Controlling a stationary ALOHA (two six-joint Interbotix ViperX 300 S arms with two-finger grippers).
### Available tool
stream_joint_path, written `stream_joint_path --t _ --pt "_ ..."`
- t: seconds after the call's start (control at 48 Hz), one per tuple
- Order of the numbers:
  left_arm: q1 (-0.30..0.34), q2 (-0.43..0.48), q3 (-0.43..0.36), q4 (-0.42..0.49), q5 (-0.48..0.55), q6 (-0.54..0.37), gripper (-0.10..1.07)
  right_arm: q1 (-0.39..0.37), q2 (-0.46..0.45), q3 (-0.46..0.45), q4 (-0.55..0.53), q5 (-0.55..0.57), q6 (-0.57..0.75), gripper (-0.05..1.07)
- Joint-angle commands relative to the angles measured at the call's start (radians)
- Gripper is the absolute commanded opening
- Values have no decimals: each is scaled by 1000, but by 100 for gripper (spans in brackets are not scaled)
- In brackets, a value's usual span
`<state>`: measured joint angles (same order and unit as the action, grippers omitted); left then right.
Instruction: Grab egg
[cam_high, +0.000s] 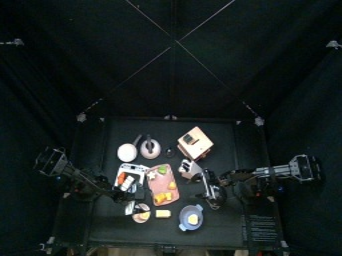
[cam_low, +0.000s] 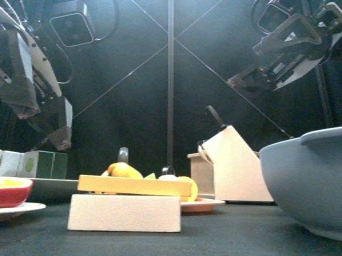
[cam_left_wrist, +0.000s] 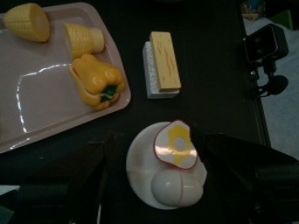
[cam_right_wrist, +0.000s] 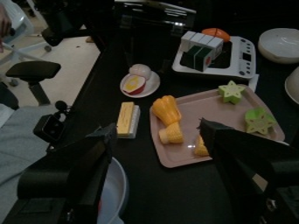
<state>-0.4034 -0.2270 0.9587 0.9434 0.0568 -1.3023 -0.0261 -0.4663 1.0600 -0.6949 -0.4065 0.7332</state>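
Egg (cam_left_wrist: 173, 186): one, pale, on a small white saucer (cam_left_wrist: 142, 158) near the front edge, touching a cut red fruit (cam_left_wrist: 177, 145).
Left gripper (cam_left_wrist: 149, 194): right above it, jaws spread wide, holding nothing.
Yellow block (cam_left_wrist: 165, 61): one, just beside the saucer.
Pink tray (cam_left_wrist: 30, 96): mid-bench, one yellow pepper (cam_left_wrist: 96, 80).
Right gripper (cam_right_wrist: 158, 175): jaws wide, empty, raised.

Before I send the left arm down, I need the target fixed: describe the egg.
Beside the pink tray lies a small white plate. The egg rests on it, smooth and cream-white, next to a red-rimmed yellow slice.
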Motion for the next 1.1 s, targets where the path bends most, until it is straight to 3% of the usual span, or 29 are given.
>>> stream_joint_path --t 0.0,0.167,0.396,0.438,0.729,1.083 --pt "-34 -11 -12 -31 8 -2 100 -3 -3 -25 3 -5 0 104" --pt "-117 -51 -31 -129 133 3 100 -8 8 -28 2 -5 0 104" --pt "-236 -103 -112 -198 535 20 100 -14 15 -29 3 -5 0 104" --pt "-252 -100 -124 -206 568 32 100 -14 15 -31 3 -3 0 104" --pt "-275 -3 -146 -342 543 78 100 -21 15 -31 -8 -5 -5 104" --pt "-279 80 -170 -322 469 78 100 -64 14 -34 -63 -5 -3 104"
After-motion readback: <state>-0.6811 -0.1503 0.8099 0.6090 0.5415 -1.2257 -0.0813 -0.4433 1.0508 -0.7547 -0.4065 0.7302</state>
